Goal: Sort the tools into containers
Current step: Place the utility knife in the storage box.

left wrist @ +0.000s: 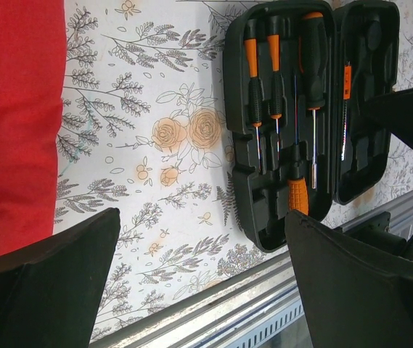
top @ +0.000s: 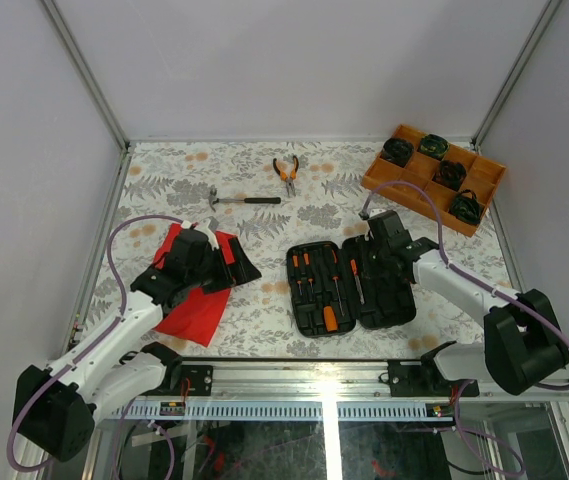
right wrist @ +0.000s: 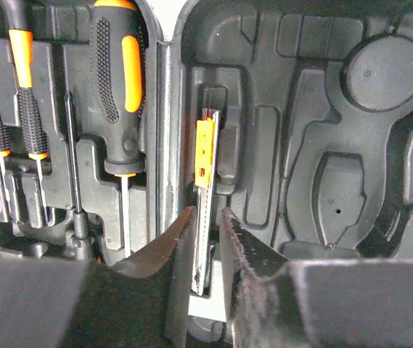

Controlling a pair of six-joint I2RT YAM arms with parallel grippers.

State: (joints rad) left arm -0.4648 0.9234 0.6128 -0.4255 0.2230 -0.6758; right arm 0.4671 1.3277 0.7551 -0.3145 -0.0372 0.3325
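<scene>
The black tool case [top: 392, 298] lies open at the table's middle front. Its left half holds several orange-and-black screwdrivers [right wrist: 119, 72]. A silver utility knife [right wrist: 205, 145] with an orange slider sits on edge in a slot of the right half. My right gripper [right wrist: 207, 214] is over that slot, jaws a narrow way apart on either side of the knife's near end, and it is closing. The hammer [top: 244, 200] and orange-handled pliers [top: 286, 172] lie on the cloth further back. My left gripper [left wrist: 200, 217] hangs wide open and holds nothing, left of the case.
A red cloth [top: 196, 300] lies under the left arm. An orange compartment tray [top: 419, 197] of black round items stands at the back right. A metal rail [top: 314, 375] runs along the table's near edge.
</scene>
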